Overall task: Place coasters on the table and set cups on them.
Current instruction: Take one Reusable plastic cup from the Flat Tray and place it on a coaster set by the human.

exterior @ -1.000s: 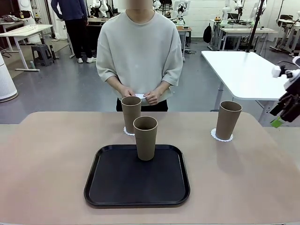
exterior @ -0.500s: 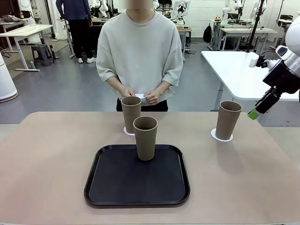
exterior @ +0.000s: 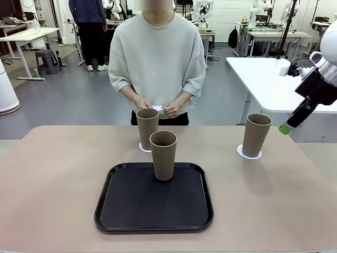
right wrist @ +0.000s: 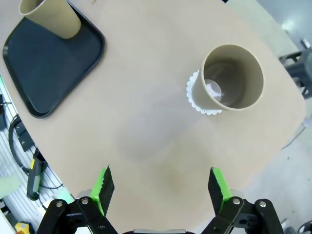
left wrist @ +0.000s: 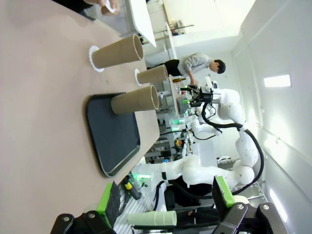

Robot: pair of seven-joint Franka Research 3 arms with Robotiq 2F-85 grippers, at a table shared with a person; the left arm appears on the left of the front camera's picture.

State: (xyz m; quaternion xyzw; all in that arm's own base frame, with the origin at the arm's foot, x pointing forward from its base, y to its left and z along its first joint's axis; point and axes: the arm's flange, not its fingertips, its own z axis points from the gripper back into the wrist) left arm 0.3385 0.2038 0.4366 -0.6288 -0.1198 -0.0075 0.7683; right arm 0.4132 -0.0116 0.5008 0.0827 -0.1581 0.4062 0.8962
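Note:
Three tan cups stand on the beige table (exterior: pixel 52 174). One cup (exterior: pixel 163 155) is on the black tray (exterior: pixel 131 205). Behind it, a second cup (exterior: pixel 147 128) rests on a white lacy coaster (exterior: pixel 142 147). The third cup (exterior: pixel 256 135) sits on a coaster (exterior: pixel 247 154) at the right. The person across the table holds a small white thing (exterior: pixel 157 108) in both hands. My right gripper (exterior: pixel 287 128) hangs open and empty, above and right of the right cup (right wrist: pixel 229 78), its own view (right wrist: pixel 160 185) looking down on it. My left gripper (left wrist: pixel 165 200) is open and empty, far from the cups (left wrist: pixel 135 99).
The tray (right wrist: pixel 44 63) takes up the middle of the table near me. A white table (exterior: pixel 274 79) stands behind at the right. Bare tabletop lies to the left and to the front right of the tray.
My right arm rose from the picture's right edge and moved up and left toward the right cup, then held nearly still. The cups and the person's hands have not moved.

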